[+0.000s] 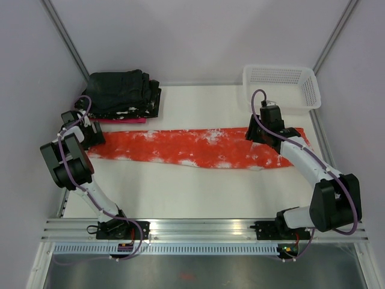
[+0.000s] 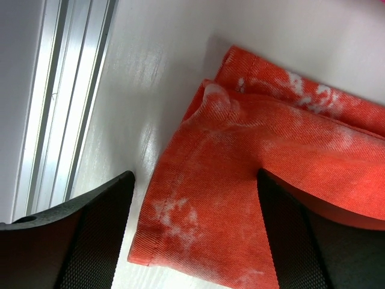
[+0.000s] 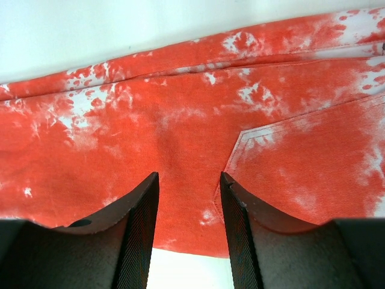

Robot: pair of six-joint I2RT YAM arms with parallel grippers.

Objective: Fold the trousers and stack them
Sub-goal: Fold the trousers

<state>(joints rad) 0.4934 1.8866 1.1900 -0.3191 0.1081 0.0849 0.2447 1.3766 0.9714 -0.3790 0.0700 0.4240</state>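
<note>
Trousers: orange-red with white splotches, lying flat as one long narrow strip running left to right across the middle of the white table. Legs lie together, one over the other. The hem end points to the left arm and the wider end to the right arm.

Left wrist view: two hemmed leg ends stacked, the upper one slightly offset from the lower, with a small pucker at the far corner. Edge stitching is visible along the hem.

Right wrist view: fabric fills most of the view. An angled pocket seam shows to the right of the fingers, and a strip of bare table shows beyond the far edge.

Left gripper: at the hem end, jaws wide apart. One finger is over bare table and the other over the cloth, with the hem corner between them. Nothing is clamped. Contact with the fabric cannot be judged.

Right gripper: over the wider end, jaws apart with a moderate gap. Flat cloth shows between the fingers, none of it pinched.

Surroundings: a stack of black folded garments with white specks sits at the back left on a pink cloth, just behind the strip's left end. A white mesh basket stands at the back right corner. An aluminium rail runs along the left table edge.
</note>
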